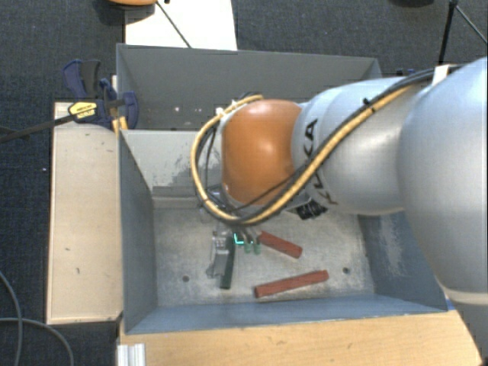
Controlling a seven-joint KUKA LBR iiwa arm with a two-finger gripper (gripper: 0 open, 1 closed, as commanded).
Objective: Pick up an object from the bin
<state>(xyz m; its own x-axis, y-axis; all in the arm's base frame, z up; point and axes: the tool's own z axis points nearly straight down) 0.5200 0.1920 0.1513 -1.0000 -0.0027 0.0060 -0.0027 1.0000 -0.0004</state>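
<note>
The gripper (223,265), open or closed I cannot tell, hangs low over the bin's (137,227) left-middle floor, just beside a short red-brown bar (279,245) that looks light, stiff and sturdy, probably best pinched across its narrow middle, with a longer bar (291,284) near on roomy bare metal.

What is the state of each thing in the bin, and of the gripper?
Long red-brown bar: lies flat on the bin floor near the front wall, free.
Short red-brown bar: lies flat, slanted, with its left end close under the arm's wrist.
Gripper: low in the bin, left of both bars and apart from the long one.
</note>
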